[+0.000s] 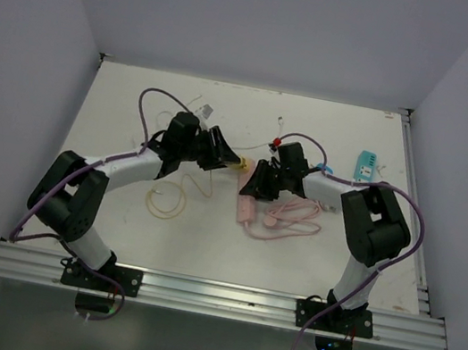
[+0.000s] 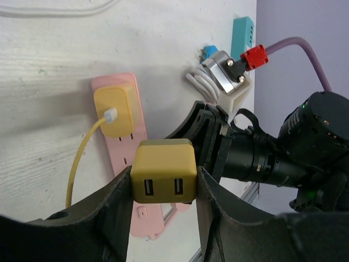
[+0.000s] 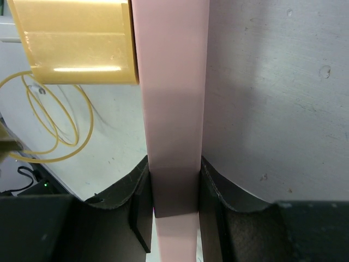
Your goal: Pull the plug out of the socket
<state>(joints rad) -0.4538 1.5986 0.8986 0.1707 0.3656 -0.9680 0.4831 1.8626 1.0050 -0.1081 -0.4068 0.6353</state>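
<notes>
Plastic on the yellow plug [image 2: 163, 164] looks hard, light and a bit slick, so its flat sides are the spot – left tool [image 2: 163, 184] is clamped there, right by the pink power strip [image 3: 174, 82] – which the right tool [image 3: 174, 191] pinches on the surface [image 3: 272, 109].

The white tabletop [image 1: 136, 112] carries a pink plastic power strip [image 1: 246, 206]; its coiled pink cord [image 1: 301, 216]; a looped yellow cable [image 1: 165, 205]; a teal block [image 1: 365, 166].
</notes>
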